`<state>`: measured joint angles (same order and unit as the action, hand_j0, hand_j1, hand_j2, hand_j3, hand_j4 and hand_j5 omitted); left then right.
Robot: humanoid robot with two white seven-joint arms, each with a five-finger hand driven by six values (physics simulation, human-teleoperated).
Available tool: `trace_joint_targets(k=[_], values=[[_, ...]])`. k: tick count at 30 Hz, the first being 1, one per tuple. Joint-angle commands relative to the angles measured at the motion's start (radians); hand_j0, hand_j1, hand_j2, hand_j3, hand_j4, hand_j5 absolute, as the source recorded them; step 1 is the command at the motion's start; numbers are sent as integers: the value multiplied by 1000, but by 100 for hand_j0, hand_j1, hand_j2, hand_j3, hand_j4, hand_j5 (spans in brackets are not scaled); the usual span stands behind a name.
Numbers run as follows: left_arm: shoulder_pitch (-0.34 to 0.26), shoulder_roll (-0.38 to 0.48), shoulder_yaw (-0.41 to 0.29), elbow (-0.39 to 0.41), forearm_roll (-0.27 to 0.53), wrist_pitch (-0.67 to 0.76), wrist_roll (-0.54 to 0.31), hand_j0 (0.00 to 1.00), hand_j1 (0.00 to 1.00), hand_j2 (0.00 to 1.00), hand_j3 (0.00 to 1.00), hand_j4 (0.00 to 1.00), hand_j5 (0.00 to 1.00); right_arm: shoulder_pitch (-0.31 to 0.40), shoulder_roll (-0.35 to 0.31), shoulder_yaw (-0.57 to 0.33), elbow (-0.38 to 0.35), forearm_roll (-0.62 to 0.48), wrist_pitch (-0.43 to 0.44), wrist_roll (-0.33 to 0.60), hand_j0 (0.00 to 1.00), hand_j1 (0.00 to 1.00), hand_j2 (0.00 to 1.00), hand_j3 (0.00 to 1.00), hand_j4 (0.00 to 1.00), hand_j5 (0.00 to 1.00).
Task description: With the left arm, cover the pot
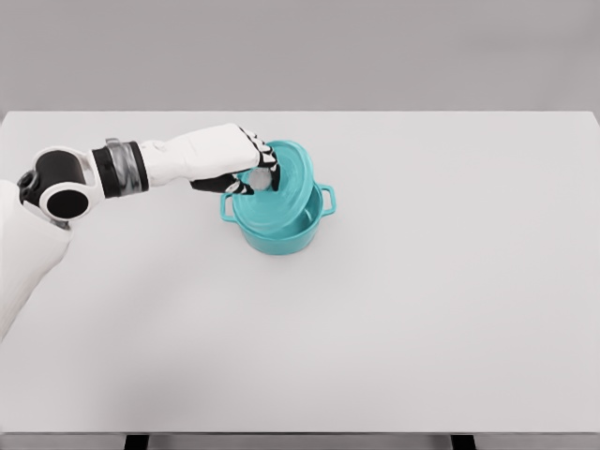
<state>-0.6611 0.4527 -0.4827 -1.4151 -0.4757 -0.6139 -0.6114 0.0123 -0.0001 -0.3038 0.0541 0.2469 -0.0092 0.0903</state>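
One arm shows, the left, reaching in from the table's (pixel 450 319) left edge. The left hand (pixel 246 161) has its fingers (pixel 265 167) clamped on the knob of the teal lid (pixel 286 192). The lid sits tilted over the teal pot (pixel 279 234), its far side raised. The pot stands nearer the table's far edge, left of centre.
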Motion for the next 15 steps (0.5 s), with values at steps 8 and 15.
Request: trace_joint_targets(k=[8,15], values=[[-2,-12,1,15,-3,3,1,49,49,49,49,49,49,0,0,0,1,0,0,0,100,100,100,100,100,100],[0,-11,1,13,-8,3,1,53,53,53,53,53,53,0,0,0,0,0,0,0,100,100,100,100,100,100]])
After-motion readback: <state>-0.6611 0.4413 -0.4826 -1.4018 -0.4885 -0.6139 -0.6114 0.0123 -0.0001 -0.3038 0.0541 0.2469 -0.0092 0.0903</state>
